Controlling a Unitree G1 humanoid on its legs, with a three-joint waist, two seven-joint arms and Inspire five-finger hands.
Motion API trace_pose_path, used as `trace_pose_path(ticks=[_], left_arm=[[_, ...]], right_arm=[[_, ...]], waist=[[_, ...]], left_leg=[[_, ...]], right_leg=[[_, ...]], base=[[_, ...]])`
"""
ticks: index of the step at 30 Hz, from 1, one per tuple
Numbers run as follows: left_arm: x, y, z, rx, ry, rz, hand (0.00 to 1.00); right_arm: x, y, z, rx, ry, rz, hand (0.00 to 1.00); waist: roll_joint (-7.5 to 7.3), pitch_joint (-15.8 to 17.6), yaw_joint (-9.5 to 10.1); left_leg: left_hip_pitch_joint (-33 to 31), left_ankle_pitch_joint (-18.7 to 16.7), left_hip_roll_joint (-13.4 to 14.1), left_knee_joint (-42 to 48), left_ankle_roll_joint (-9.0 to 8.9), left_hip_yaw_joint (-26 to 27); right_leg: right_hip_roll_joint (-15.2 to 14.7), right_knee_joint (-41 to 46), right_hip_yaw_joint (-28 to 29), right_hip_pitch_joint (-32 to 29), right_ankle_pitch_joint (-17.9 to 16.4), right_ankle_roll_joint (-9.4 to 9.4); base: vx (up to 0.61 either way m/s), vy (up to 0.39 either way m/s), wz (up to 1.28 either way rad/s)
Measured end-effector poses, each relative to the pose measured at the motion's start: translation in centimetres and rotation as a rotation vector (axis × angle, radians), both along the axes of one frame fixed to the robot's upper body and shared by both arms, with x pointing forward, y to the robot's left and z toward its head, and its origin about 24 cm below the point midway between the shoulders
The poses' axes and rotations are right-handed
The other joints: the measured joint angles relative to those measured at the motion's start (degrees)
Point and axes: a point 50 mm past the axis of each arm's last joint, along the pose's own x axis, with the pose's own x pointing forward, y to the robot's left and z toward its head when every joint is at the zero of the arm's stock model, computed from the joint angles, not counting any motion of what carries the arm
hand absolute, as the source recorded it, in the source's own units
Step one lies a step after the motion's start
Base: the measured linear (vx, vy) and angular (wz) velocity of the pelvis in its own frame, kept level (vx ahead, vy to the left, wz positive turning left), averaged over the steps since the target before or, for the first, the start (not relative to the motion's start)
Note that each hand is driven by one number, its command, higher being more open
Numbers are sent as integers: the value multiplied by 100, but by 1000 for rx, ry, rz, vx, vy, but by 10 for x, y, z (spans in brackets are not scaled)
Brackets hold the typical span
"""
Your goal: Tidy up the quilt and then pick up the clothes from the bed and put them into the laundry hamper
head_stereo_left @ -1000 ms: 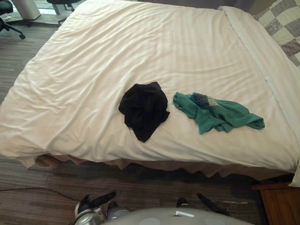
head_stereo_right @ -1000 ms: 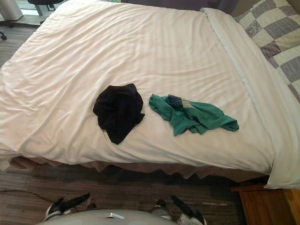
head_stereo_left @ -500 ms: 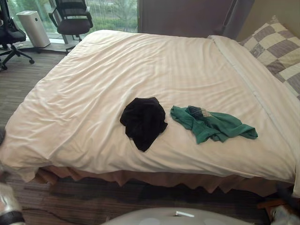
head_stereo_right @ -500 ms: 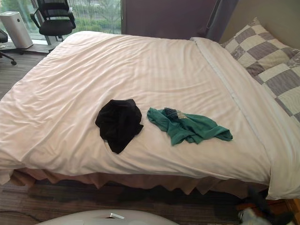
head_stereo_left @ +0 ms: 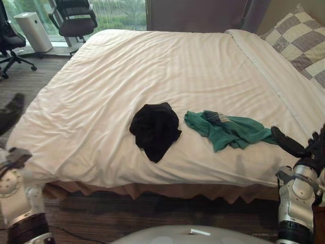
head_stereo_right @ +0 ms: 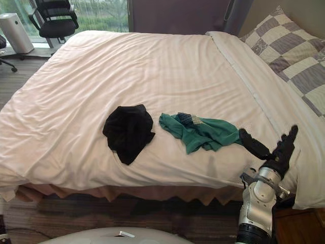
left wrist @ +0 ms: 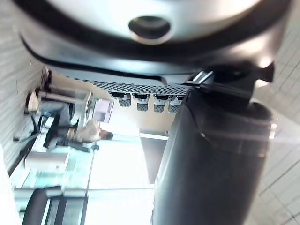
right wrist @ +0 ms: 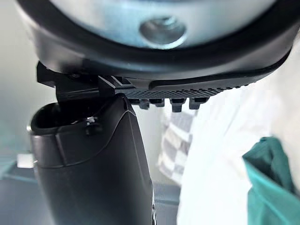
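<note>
My right hand (head_stereo_right: pixel 278 154) is up at the near edge of the bed (head_stereo_left: pixel 167 191), on the side where the checked pillows (head_stereo_right: pixel 289 46) are. Its fingers stand straight and spread, and its thumb (head_stereo_right: pixel 253 143) sticks out to the side. The hand is loose and holds nothing.

The green top (head_stereo_left: pixel 228 130) lies crumpled on the white quilt (head_stereo_left: pixel 152 66), just beside that thumb. The thumb's tip is right at the end of the green cloth, but I cannot tell if they touch. In the right wrist view I see the same green cloth past the hand, with white quilt next to it.

The black clothes (head_stereo_left: pixel 155 129) lie in a bunch on the quilt too, just past the green top going away from my right hand. A thin strip of quilt shows between the two. The black bunch sits about in the middle between my two hands.

My left hand (head_stereo_left: pixel 10 113) is out by the bed's other near corner, well apart from both pieces of clothing. Its fingers look straight, and it holds nothing.

The quilt lies spread over the bed with soft wrinkles. Far from both hands, past the far end of the bed, an office chair (head_stereo_left: pixel 75 20) and a white box (head_stereo_left: pixel 33 30) stand on the floor.
</note>
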Motion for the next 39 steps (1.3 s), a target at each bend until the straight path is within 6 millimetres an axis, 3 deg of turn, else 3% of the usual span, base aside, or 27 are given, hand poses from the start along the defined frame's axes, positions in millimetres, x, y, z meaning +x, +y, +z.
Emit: trace_pose_path(ticks=[3,8,10,12,14,17,19,22,31,35,39], left_arm=[[8,-20,-20,-68,18,-120,100],[13,-60,-59,-176,113,-293,100],[17,-71,-64,-182,136,-357,100],[26,-90,-68,-203,133,-434,100],[55,-121,-74,-287,151,-586,100],[87,-145,-51,-248,111,-712,100],[118,-170,-11,-109,38,-800,100],[136,-173,19,29,10,-783,100],[164,-183,35,254,139,-712,100],[165,-187,37,346,174,-669,100],[159,-185,43,377,148,-627,100]], right_arm=[[3,5,14,-69,-46,24,100],[5,12,11,-73,-31,80,100],[6,14,11,-73,-28,97,100],[11,22,13,-77,-37,139,100],[24,38,20,-85,-69,228,100],[45,60,33,-82,-129,337,100],[53,70,43,-95,-174,378,100],[60,74,52,-84,-221,384,100],[71,76,72,12,-364,364,100],[67,77,72,50,-406,325,100],[52,62,65,74,-416,220,100]], waist=[[36,134,-68],[162,260,-237],[180,323,-280],[190,406,-308],[191,543,-327],[96,754,-502],[16,888,-625],[25,1024,-823],[63,1372,-900],[54,1384,-864],[76,1397,-782]], left_leg=[[-1,-4,-3,29,0,81],[-117,-8,-7,40,-7,215],[-144,-8,-7,46,-7,265],[-260,-8,-19,77,-7,392],[-442,-6,-45,113,-8,588],[-689,-6,-73,196,-8,765],[-1020,8,-102,280,4,879],[-1124,7,-97,294,4,1043],[-1324,5,-100,296,2,1143],[-1328,5,-105,292,1,1095],[-1296,5,-98,284,2,963]], right_leg=[[2,0,115,-45,1,1],[11,-5,255,-252,37,41],[17,0,308,-335,59,44],[27,4,473,-567,124,47],[31,-10,652,-879,268,34],[36,-28,885,-1255,438,27],[29,-188,1046,-1589,688,9],[65,-394,1200,-1727,878,-24],[92,-432,1368,-2026,1041,-68],[74,-429,1330,-1994,1049,-64],[58,-395,1123,-1875,1049,-64]], base=[[-63,-1,-15],[-39,-3,-14],[-6,-2,-18],[-18,1,-36],[-40,10,-40],[-86,2,-41],[-89,0,-33],[-22,1,-31],[-7,6,-8],[-9,19,8],[1,15,16]])
